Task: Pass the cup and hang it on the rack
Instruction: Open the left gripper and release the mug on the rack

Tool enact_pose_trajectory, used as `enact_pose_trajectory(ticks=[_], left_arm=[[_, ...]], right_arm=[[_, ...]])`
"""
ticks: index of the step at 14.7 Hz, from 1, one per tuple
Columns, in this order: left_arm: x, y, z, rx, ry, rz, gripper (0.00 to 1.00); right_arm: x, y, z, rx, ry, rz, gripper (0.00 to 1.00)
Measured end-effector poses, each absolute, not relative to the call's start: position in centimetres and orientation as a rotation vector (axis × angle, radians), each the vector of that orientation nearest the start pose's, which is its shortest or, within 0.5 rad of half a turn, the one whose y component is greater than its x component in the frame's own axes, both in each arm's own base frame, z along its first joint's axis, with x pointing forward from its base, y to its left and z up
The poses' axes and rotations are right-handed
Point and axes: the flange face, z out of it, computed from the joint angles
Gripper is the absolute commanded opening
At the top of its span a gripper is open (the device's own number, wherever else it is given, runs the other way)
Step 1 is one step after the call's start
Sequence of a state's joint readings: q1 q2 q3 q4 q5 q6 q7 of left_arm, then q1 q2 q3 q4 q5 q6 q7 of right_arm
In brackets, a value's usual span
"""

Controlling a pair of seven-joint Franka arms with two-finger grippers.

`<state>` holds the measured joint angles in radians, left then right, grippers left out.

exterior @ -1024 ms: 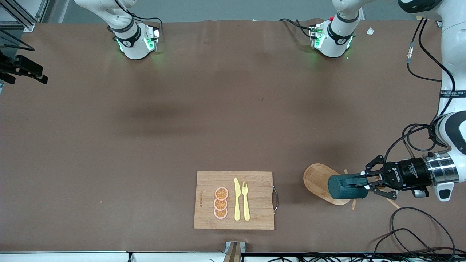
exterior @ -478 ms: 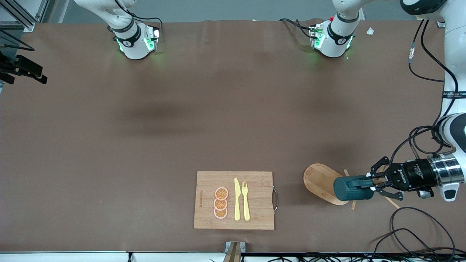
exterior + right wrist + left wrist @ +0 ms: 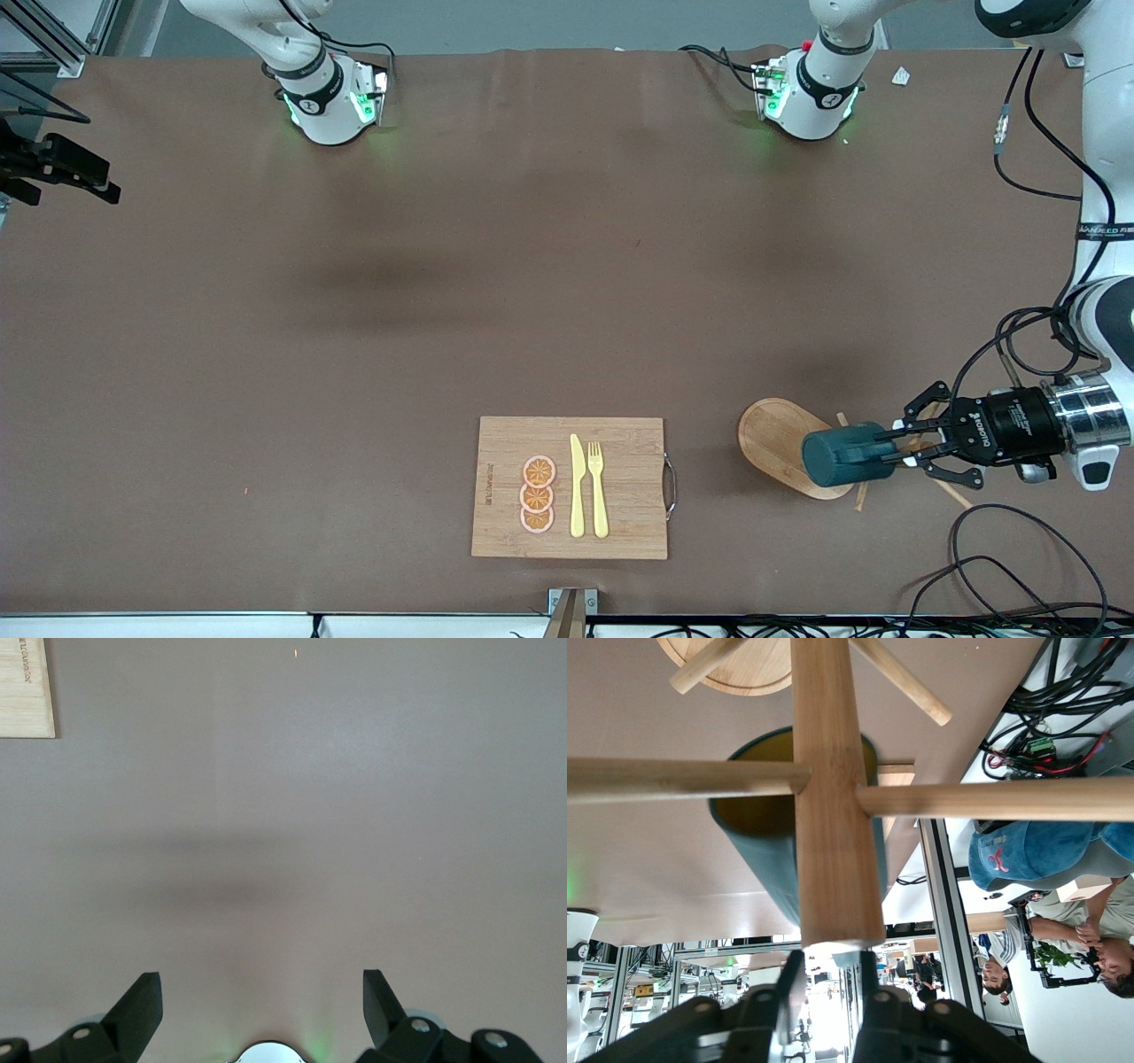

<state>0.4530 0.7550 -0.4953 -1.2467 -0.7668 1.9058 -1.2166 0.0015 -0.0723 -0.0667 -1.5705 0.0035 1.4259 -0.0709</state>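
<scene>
The dark teal cup (image 3: 837,459) lies on its side in the air over the edge of the rack's oval wooden base (image 3: 769,434). My left gripper (image 3: 897,443) is level and opening on the cup at the end toward the left arm's end of the table. In the left wrist view the rack's post (image 3: 833,842) and its cross pegs stand right in front of my left gripper (image 3: 826,961). There the cup (image 3: 766,859) shows its yellowish inside past the post, and the post's end hides the grip itself. My right gripper (image 3: 261,983) is open and empty over bare table, and that arm waits.
A bamboo cutting board (image 3: 505,487) with a yellow knife, a fork and three orange slices lies near the table's front edge; its corner shows in the right wrist view (image 3: 25,687). Loose black cables (image 3: 1001,549) lie near the rack, toward the left arm's end.
My left gripper drew back toward the left arm's end of the table with the cup. Since then the arm has moved a little and the cup has shifted slightly back over the rack's base.
</scene>
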Motion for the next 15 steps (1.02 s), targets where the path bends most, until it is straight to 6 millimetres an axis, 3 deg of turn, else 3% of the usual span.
enact_pose_trajectory(ticks=[5,8,12,15], left_arm=[[74.7,2.2,39.7,1.539,1.537,-0.745,1.00],[74.6,1.7,42.2,1.555,1.510,-0.710,1.00],[73.3,0.5,50.0,1.647,1.455,-0.572,1.00],[71.2,-2.5,55.8,1.853,1.405,-0.405,1.00]], right_arm=[[51.5,-3.0,65.1,-3.126,-0.024,0.115,1.00],[51.5,-3.1,65.1,-3.126,-0.021,0.117,1.00],[51.5,-3.5,65.1,-3.125,-0.009,0.117,1.00],[51.5,-3.6,65.1,-3.124,-0.006,0.117,1.00]])
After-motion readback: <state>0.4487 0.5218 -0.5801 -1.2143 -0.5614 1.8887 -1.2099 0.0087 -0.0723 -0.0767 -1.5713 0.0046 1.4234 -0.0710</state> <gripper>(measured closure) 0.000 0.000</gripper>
